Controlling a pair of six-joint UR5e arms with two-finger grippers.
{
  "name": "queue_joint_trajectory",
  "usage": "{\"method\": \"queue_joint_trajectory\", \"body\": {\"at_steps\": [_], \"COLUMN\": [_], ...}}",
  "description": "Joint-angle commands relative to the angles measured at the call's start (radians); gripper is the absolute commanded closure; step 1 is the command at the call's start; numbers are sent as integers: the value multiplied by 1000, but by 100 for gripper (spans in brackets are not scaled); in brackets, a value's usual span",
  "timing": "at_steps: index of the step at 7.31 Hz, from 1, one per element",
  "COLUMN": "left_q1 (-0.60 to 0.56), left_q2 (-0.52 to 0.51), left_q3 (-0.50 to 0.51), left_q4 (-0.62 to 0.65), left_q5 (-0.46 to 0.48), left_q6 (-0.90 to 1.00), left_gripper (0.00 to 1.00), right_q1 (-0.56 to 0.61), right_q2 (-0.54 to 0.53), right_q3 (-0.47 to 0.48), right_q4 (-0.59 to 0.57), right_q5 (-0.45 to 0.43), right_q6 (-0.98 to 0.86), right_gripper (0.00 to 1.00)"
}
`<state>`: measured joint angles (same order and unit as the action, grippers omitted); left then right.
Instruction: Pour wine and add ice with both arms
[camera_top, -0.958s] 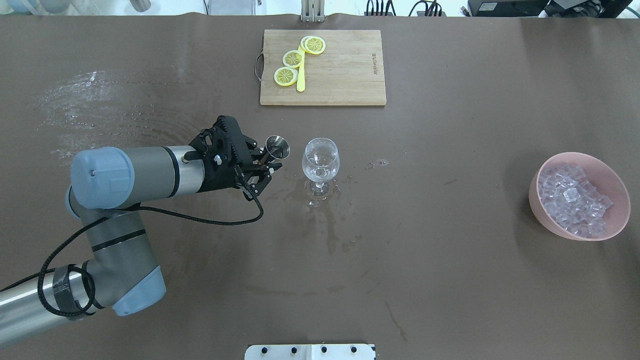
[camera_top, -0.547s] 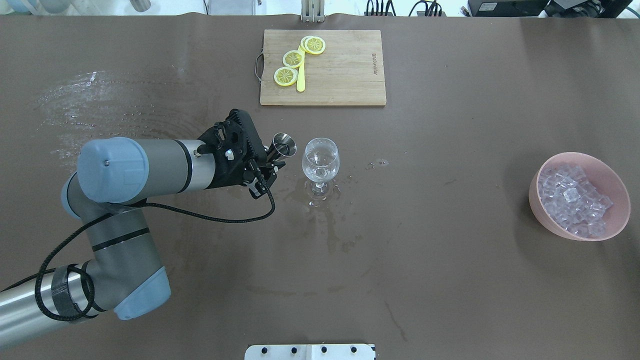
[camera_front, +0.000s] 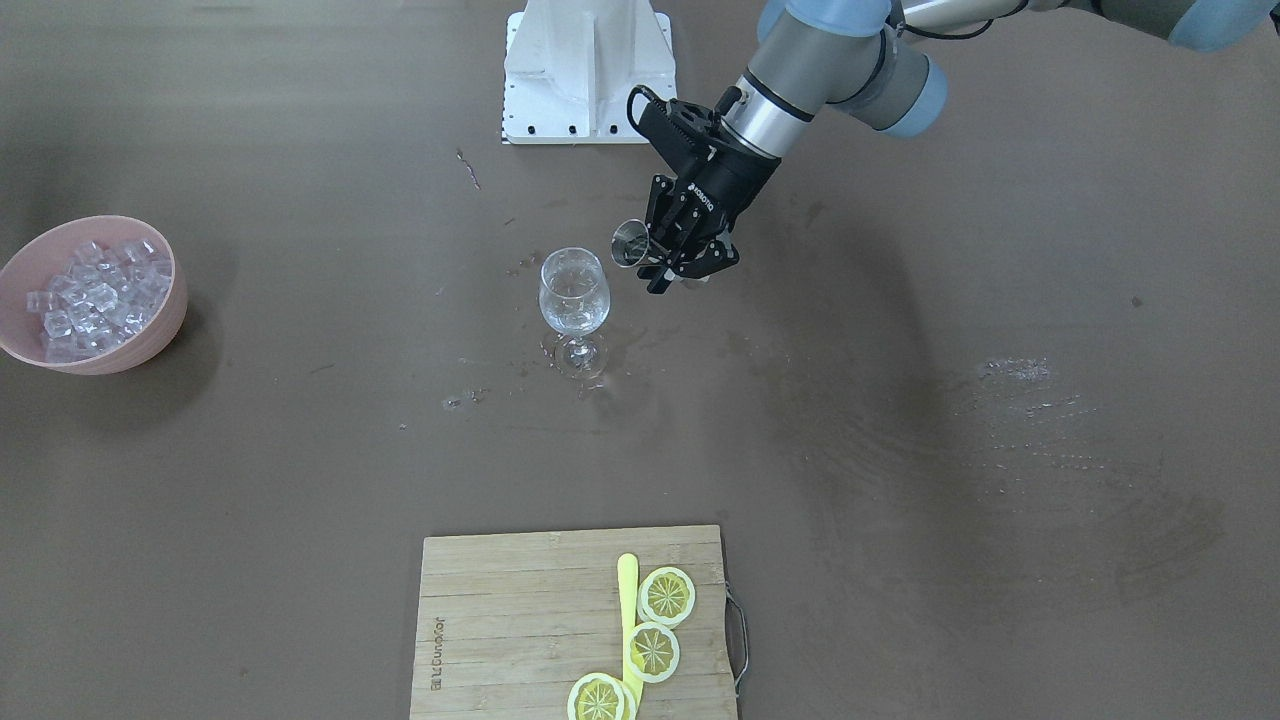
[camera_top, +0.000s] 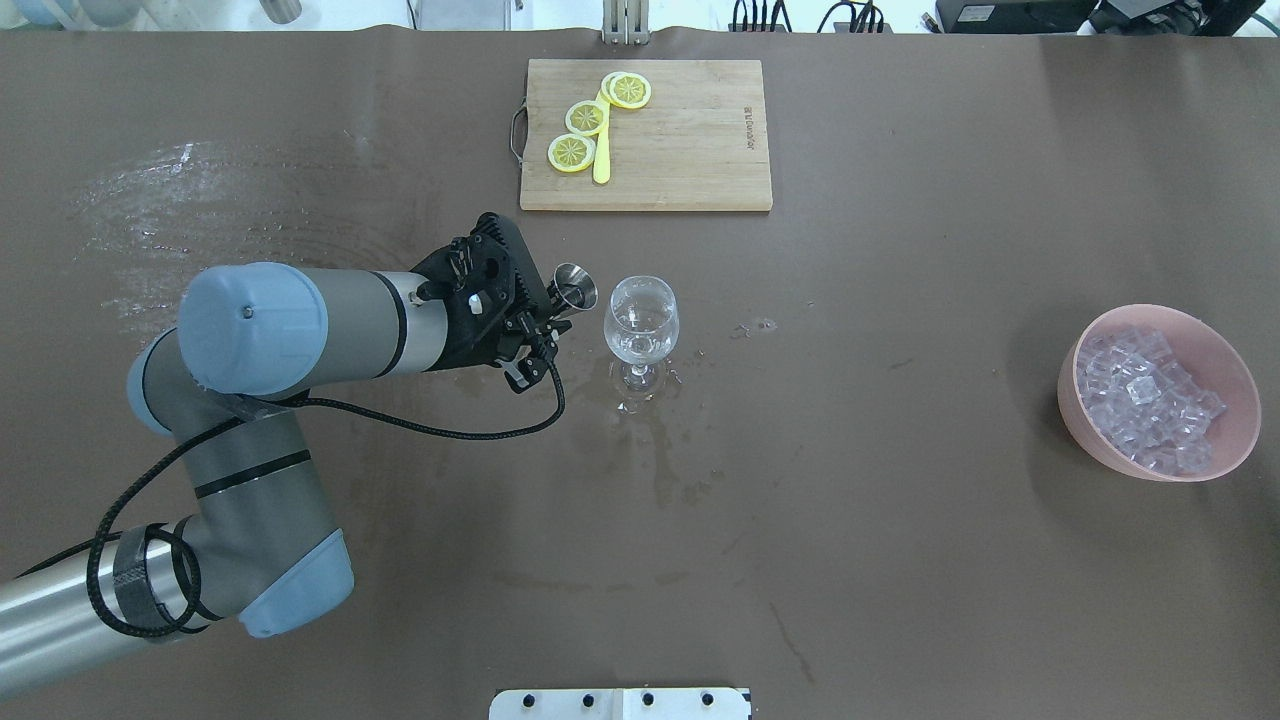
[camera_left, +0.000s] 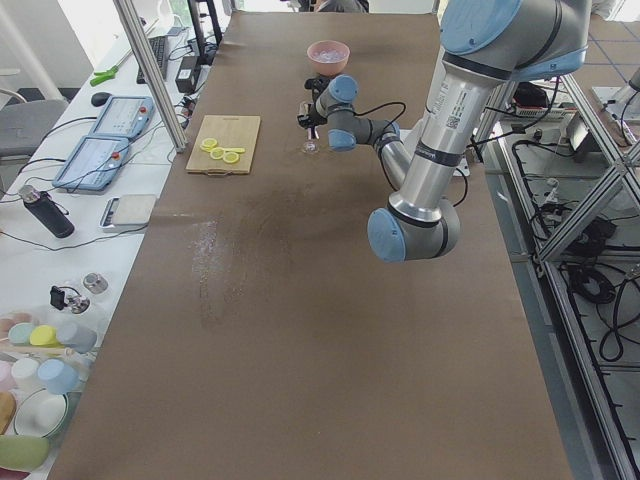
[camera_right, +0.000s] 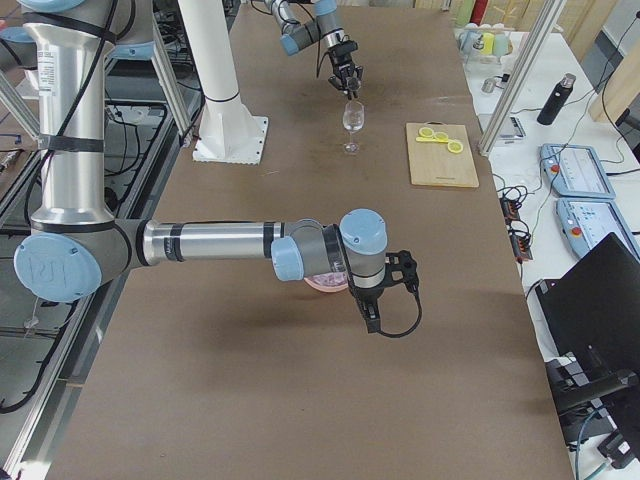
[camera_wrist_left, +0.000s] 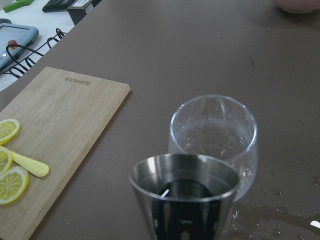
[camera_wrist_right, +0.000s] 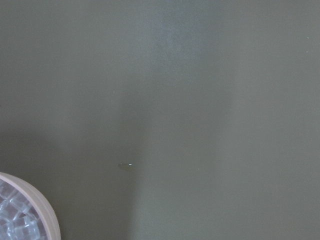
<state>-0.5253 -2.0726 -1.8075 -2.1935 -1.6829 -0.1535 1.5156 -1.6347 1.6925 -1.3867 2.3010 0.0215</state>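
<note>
My left gripper (camera_top: 552, 312) is shut on a small steel jigger (camera_top: 575, 287), held tilted with its mouth just left of the rim of a clear stemmed glass (camera_top: 641, 318). In the left wrist view the jigger (camera_wrist_left: 185, 195) sits right in front of the glass (camera_wrist_left: 215, 132), which holds a little clear liquid. The front-facing view shows the gripper (camera_front: 668, 262), the jigger (camera_front: 630, 243) and the glass (camera_front: 574, 297) close together. The ice (camera_top: 1145, 395) fills a pink bowl (camera_top: 1090, 438) at the right. My right gripper (camera_right: 372, 310) hangs by the bowl; I cannot tell whether it is open.
A wooden cutting board (camera_top: 680, 140) with lemon slices (camera_top: 572, 152) and a yellow stick lies at the far side. Wet patches lie around the glass foot (camera_top: 660, 440) and at the far left (camera_top: 160, 200). A white stand (camera_front: 585, 70) is at the robot's base.
My left arm has moved right and a little farther away, bringing the jigger closer to the glass rim. The glass and the bowl have not moved.
</note>
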Motion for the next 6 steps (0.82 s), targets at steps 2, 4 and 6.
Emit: {"method": "queue_joint_trajectory", "body": {"at_steps": [2, 4, 6], "left_q1": [1, 1, 2], "left_q2": [-50, -75, -89], "left_q3": [-4, -9, -27], "left_q4": [104, 173, 239], "left_q5": [2, 18, 23], "left_q6": [0, 0, 5], "left_gripper": [100, 100, 100], "right_q1": [2, 2, 2], "right_q2": [-2, -4, -5], "right_q3": [1, 1, -1], "right_q4": [0, 0, 0], "right_q5": [2, 11, 11], "right_q6": [0, 3, 5], "right_gripper": [0, 0, 0]}}
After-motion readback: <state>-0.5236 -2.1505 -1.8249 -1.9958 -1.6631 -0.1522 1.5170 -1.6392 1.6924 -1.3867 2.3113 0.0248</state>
